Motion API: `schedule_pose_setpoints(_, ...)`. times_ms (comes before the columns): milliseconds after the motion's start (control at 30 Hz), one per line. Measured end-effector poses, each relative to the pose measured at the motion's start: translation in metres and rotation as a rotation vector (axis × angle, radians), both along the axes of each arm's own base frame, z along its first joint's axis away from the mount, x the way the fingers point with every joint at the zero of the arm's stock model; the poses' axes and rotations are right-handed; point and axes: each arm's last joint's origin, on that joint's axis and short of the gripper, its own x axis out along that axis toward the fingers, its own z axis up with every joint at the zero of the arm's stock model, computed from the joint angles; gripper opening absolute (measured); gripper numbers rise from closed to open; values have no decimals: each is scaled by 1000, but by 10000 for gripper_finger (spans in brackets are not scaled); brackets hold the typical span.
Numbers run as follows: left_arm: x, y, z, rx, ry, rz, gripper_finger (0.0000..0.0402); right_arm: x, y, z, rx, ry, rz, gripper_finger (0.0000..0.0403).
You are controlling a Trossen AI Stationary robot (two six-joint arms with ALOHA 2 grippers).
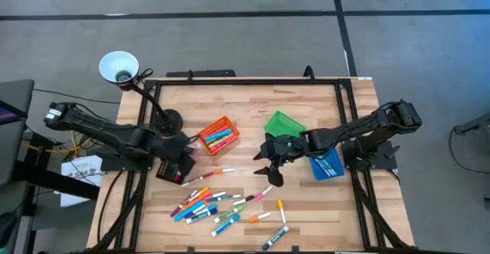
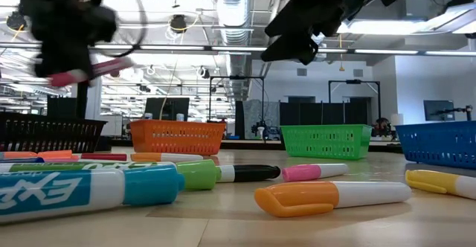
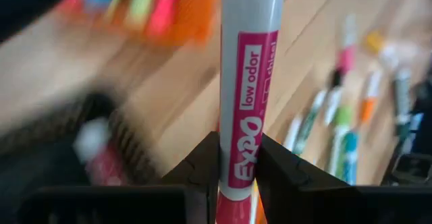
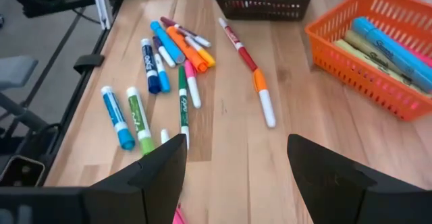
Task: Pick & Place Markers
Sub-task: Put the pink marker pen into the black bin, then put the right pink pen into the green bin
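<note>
Nearest the low camera lies a blue-capped marker [image 2: 82, 191] on the pale wooden table [image 1: 321, 216], with an orange-capped marker [image 2: 331, 197] just beside it and green-capped [image 2: 223, 174] and pink-capped [image 2: 314, 172] ones a little farther back. From above, the loose markers [image 1: 222, 206] lie scattered on the planks on the near side of the orange bin [image 1: 219, 135], mostly in one cluster, with a few strays toward the table's front edge.

The left gripper [image 1: 184, 156] hangs above the table just beside the orange bin, over the black bin [image 1: 173, 170]. Its fingers [image 3: 287, 177] are closed on a pink marker [image 3: 247, 89], which stands between them in the wrist view and shows raised and tilted in the low view.

The right gripper [image 1: 269, 164] hovers above the bare planks between the orange bin and the blue bin [image 1: 327, 164], near the green bin [image 1: 285, 123]. Its fingers [image 4: 155, 173] are spread wide and hold nothing.

The orange bin already holds several markers. Around the table the floor [image 1: 429, 47] is grey with dark lines. Beyond the table the room shows ceiling lights, pipes and desks with screens.
</note>
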Motion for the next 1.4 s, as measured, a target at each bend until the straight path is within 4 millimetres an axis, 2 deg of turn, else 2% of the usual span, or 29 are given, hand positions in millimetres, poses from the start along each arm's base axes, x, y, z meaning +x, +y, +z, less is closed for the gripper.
schedule_pose_setpoints(133,-15,-9,-4,-40,104,22,74,0,0,1,13,-3,-8,249)
schedule_pose_setpoints(300,-16,-18,-10,-19,157,-10,75,0,0,1,13,-4,-8,249)
schedule_pose_setpoints(467,-21,-14,-24,52,342,34,76,0,0,1,14,-5,-9,249)
schedule_pose_setpoints(600,-20,-10,-41,76,408,69,77,0,0,1,14,-5,-9,249)
schedule_pose_setpoints(900,-16,-10,-49,110,439,61,126,6,1,-14,3,41,-1,249)
schedule_pose_setpoints(1000,-14,-10,-42,84,410,58,136,6,3,-13,15,36,17,249)
schedule_pose_setpoints(1100,-9,-11,-25,38,337,58,136,3,9,-10,29,30,80,249)
schedule_pose_setpoints(1200,-5,-11,-4,41,209,44,127,-1,22,-12,-29,32,198,249)
schedule_pose_setpoints(1400,8,-13,24,208,-150,-33,107,-4,56,-39,-134,91,313,249)
